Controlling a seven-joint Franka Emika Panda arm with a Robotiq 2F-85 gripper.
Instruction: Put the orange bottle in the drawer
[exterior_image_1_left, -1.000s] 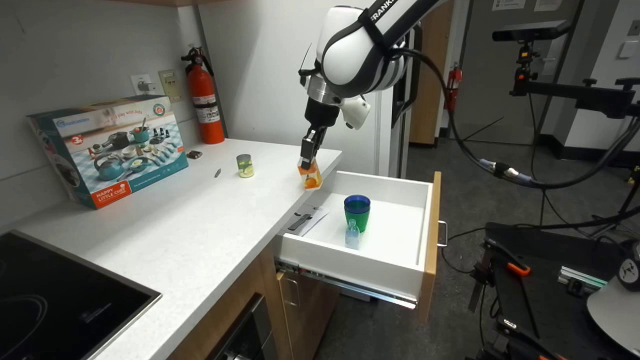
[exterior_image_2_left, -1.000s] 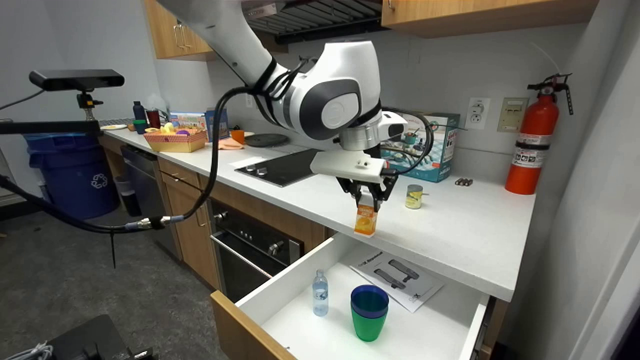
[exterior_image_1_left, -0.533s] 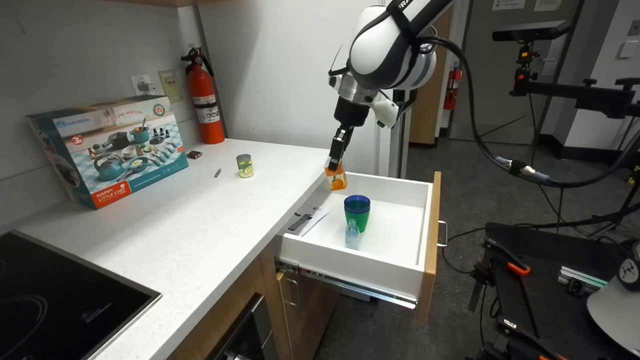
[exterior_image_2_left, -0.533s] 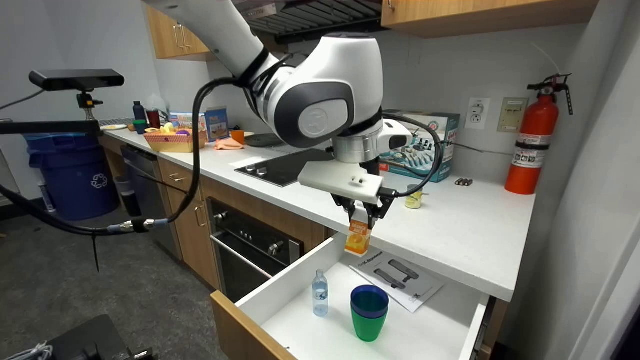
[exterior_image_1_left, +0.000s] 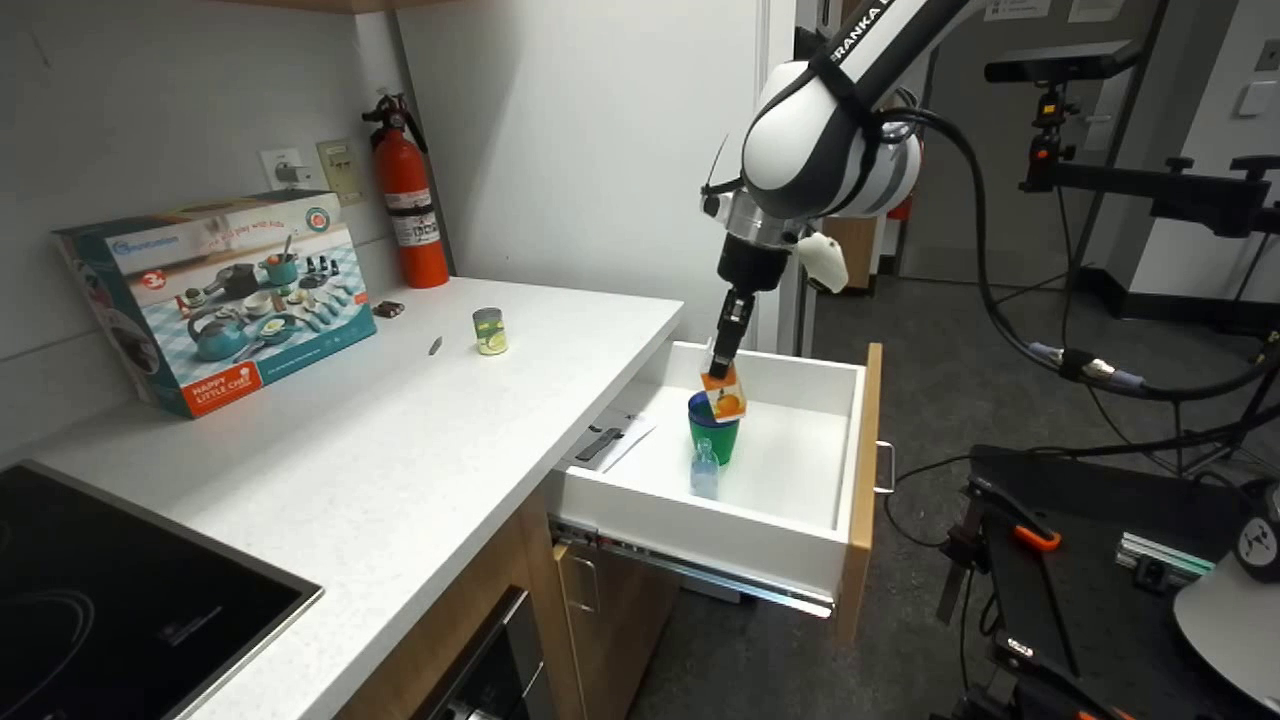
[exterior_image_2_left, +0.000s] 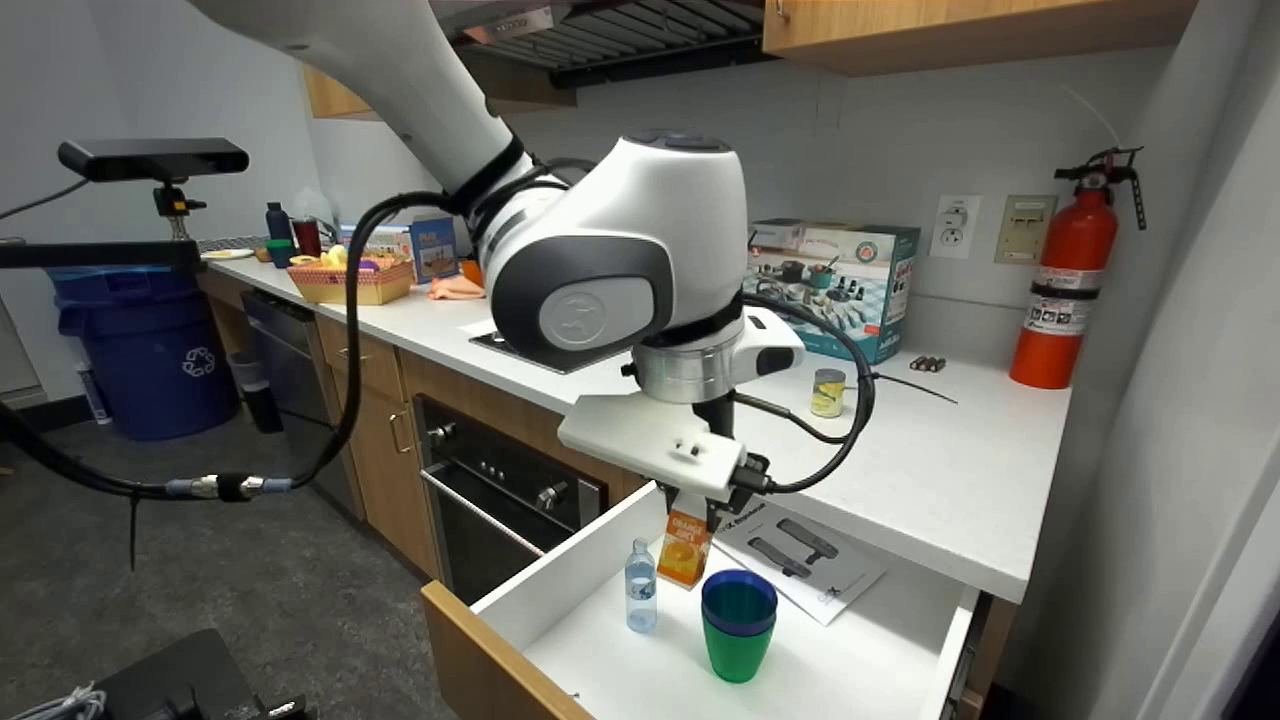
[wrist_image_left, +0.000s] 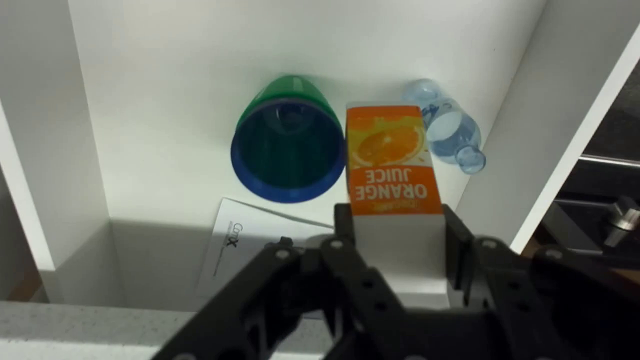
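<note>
The boxy orange juice carton (wrist_image_left: 387, 155) hangs over the white-walled drawer (exterior_image_1_left: 700, 530), past the front edge of the speckled countertop (exterior_image_1_left: 400, 450). The gripper (wrist_image_left: 398, 231), spread just carton-wide, pinches its pale top. Nearby stand nested cups (exterior_image_2_left: 738, 648) and a clear bottle (exterior_image_2_left: 640, 592).

A black cooktop (exterior_image_1_left: 110, 590) is set in a pale countertop (exterior_image_1_left: 400, 440) in a kitchen fitted with a built-in oven (exterior_image_2_left: 490, 490), slatted range hood (exterior_image_2_left: 640, 40) and wood-faced cabinets (exterior_image_2_left: 980, 35), where a camera (exterior_image_2_left: 155, 160) mounted on a bracket (exterior_image_2_left: 100, 255) adds a touch of the lab.
</note>
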